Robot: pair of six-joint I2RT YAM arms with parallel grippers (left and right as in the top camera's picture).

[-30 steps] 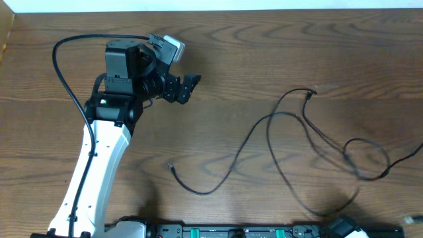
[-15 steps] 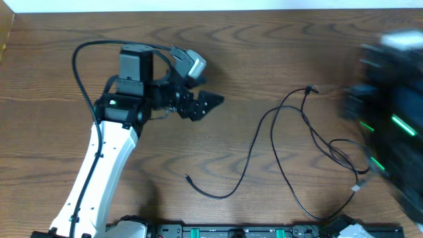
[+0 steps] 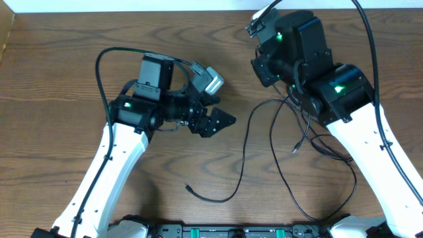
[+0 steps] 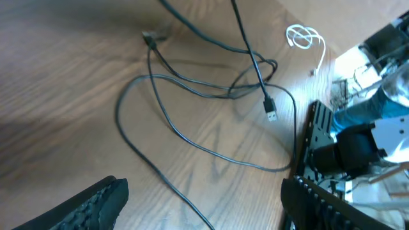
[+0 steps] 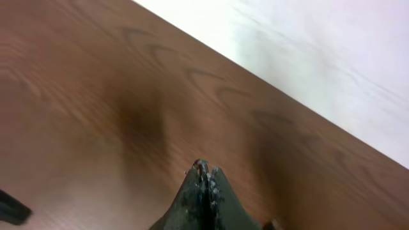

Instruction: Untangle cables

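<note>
My left pincer hangs spread and empty over the tabletop. My right pincer is pressed together, pinching a cable. The cables sprawl in black loops right of centre, one plug dangling.

Colours noted: dark cables on brown wood.
Black cables are lying on a brown wood-grain table; white-and-black arms are showing green lights; a whitish cord is showing beyond.

Left pincer spread wide; right pincer closed.
</note>
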